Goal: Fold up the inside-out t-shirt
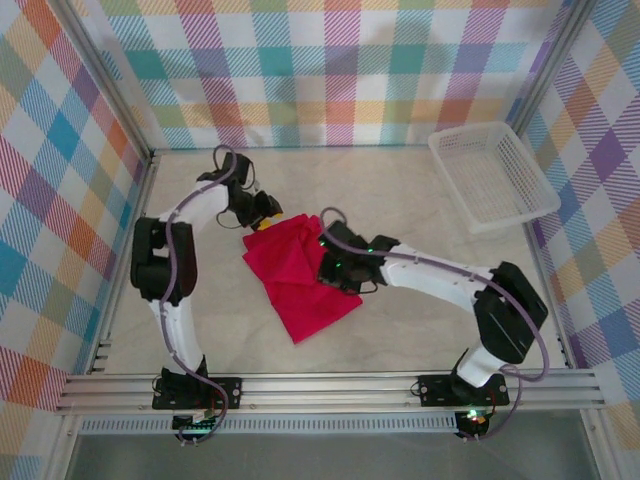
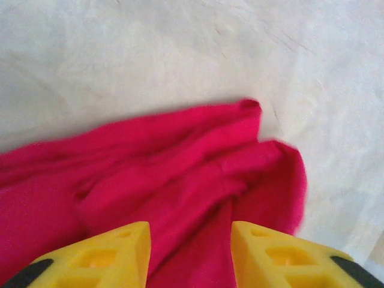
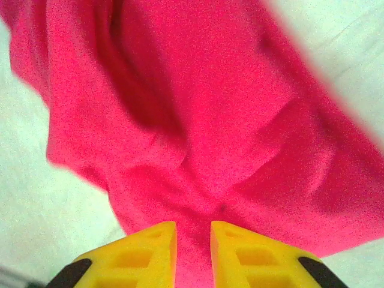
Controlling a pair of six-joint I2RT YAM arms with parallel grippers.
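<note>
**Inside-out t-shirt, partly gathered.** The inside-out t-shirt (image 1: 300, 285) lies on the bench (image 1: 420, 205) in a loose, skewed bundle between the two arms. It is well apart from the white mesh basket (image 1: 467, 131) at the far right.

We see the left end effector (image 1: 266, 210) at the garment's far left corner. In the left wrist view its yellow fingers (image 2: 114, 252) stand spread, with rumpled red cloth beneath the gap and nothing visibly gripped.

The right end effector (image 1: 335, 272) sits at the garment's right edge. In the right wrist view its fingers (image 3: 144, 252) are nearly together with cloth showing in the narrow slot. We cannot tell whether they pinch it or merely hang over it.

We judge the fabric light, limp and not fragile. It will drape and crease rather than hold a shape, and its layers may slide over one another or drag when one point is lifted. We would therefore take hold at a hem or corner, one per arm and well apart. Each hold should pinch a single edge, so that the cloth hangs taut between the holds.
</note>
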